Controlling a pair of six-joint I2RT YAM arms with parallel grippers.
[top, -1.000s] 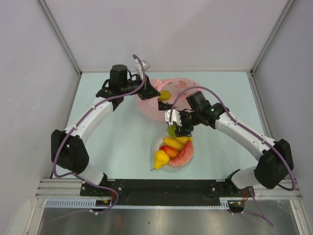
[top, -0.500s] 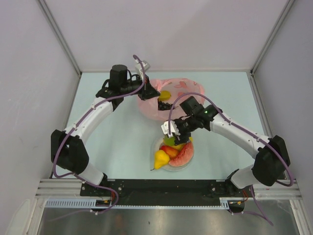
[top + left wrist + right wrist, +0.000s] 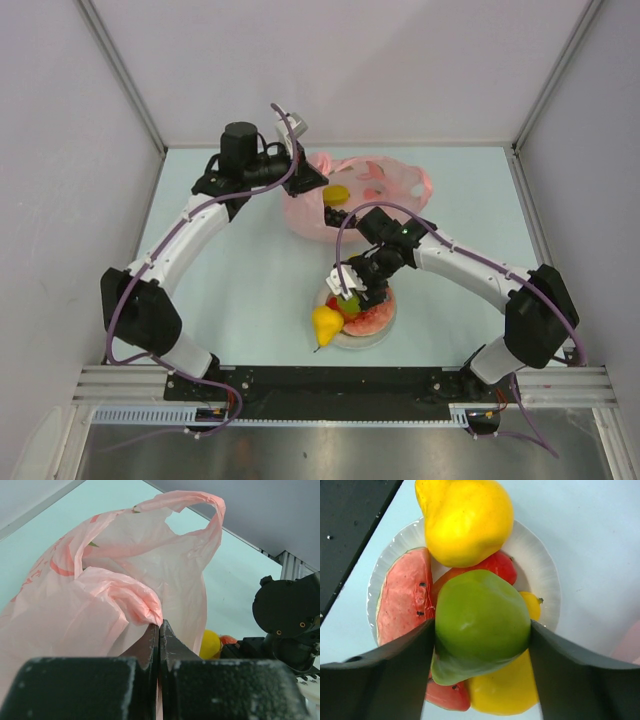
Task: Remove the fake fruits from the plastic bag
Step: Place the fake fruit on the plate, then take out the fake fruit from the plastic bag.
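The pink plastic bag (image 3: 345, 200) lies at the back centre, a yellow fruit (image 3: 337, 194) showing in its mouth. My left gripper (image 3: 308, 180) is shut on a bunched fold of the bag (image 3: 125, 595). My right gripper (image 3: 350, 298) is opening around the green pear (image 3: 480, 622) just above the white plate (image 3: 385, 325). On the plate lie a yellow pear (image 3: 465, 517), a watermelon slice (image 3: 402, 595), a red piece (image 3: 497, 565) and yellow mango-like pieces (image 3: 502, 692).
Grey walls close the table on three sides. A black rail (image 3: 330, 380) runs along the near edge, close to the plate. The right arm's wrist (image 3: 287, 615) shows at the right of the left wrist view.
My right gripper has carried the green pear from beside the bag toward the near edge, to just above the plate. The left gripper has lifted the bag's fold slightly; the bag has spread wider.
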